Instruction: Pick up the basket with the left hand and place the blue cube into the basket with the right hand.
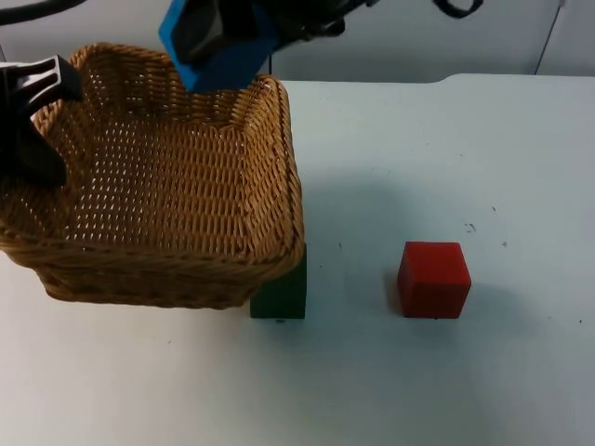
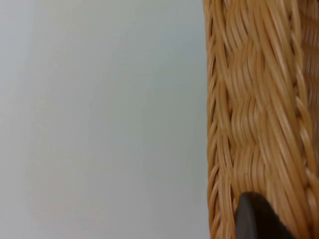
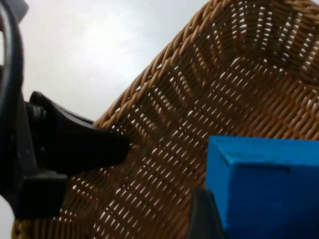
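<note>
My left gripper (image 1: 39,116) is shut on the left rim of the wicker basket (image 1: 167,186), which hangs lifted and tilted over the table's left side. The left wrist view has the basket's woven wall (image 2: 259,99) beside a black fingertip (image 2: 256,219). The blue cube (image 1: 223,60) is clamped in my right gripper (image 1: 216,32), which is shut on it above the basket's far rim. From the right wrist, the blue cube (image 3: 264,184) hangs over the basket's inside (image 3: 224,84), with the left gripper (image 3: 75,149) on the rim.
A dark green cube (image 1: 282,293) stands on the white table (image 1: 446,149), partly covered by the basket's near right corner. A red cube (image 1: 433,279) sits to its right.
</note>
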Controlling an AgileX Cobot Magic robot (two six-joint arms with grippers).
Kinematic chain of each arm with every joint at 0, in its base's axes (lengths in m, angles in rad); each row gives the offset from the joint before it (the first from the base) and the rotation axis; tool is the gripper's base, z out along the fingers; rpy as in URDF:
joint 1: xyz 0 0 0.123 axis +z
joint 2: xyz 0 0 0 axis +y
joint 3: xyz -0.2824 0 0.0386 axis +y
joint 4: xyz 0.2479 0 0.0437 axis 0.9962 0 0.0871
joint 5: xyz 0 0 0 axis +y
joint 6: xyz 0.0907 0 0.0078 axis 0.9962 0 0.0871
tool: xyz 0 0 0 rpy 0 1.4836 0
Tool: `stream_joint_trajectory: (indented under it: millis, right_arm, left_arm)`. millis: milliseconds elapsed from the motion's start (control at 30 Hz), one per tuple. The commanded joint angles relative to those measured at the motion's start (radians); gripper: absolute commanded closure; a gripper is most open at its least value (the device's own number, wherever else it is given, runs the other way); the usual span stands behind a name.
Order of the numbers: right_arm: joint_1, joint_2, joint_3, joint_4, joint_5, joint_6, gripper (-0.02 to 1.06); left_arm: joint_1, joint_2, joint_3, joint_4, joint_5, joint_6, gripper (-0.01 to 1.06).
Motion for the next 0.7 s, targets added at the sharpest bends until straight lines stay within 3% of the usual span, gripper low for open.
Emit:
stream_joint_trajectory:
  millis: [0, 267, 500, 667]
  right_arm:
    - [0.009, 0.023, -0.023, -0.001, -0.005, 0.0, 1.05]
    - [0.017, 0.092, -0.069, 0.003, 0.001, 0.0, 1.05]
    - [0.029, 0.128, -0.073, 0.004, -0.058, -0.003, 1.05]
    - [0.029, 0.184, -0.115, 0.004, -0.033, -0.003, 1.05]
  left_arm:
    - [0.001, -0.015, -0.002, -0.029, -0.007, -0.002, 1.05]
    - [0.001, -0.015, -0.002, -0.043, -0.005, 0.0, 1.05]
    - [0.001, -0.015, -0.002, -0.052, -0.003, 0.0, 1.05]
    - [0.001, -0.015, -0.002, -0.055, -0.003, 0.0, 1.05]
